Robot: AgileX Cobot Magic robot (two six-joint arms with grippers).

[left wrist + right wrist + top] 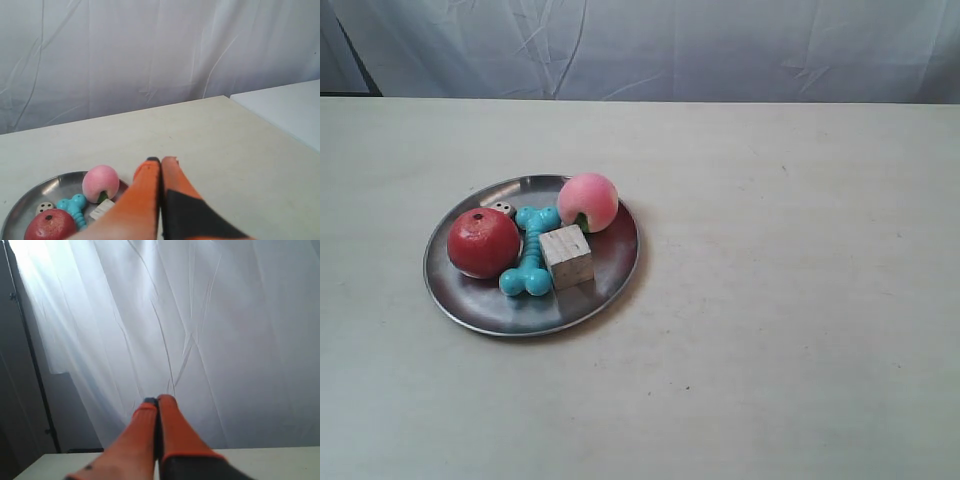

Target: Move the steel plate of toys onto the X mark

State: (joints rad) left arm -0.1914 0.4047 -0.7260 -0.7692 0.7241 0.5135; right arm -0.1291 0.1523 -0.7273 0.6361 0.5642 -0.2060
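One pale table (800, 300) | white curtain (720, 50) behind | steel plate (480, 300) on it

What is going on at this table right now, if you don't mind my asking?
Nothing is being handled at the moment. The steel plate rests on the table, carrying a red ball, a pink ball, a turquoise bone, a wooden cube and a small die. The left gripper is shut and empty above the table, near the plate. The right gripper is also shut, facing the curtain. I cannot make out the X mark.
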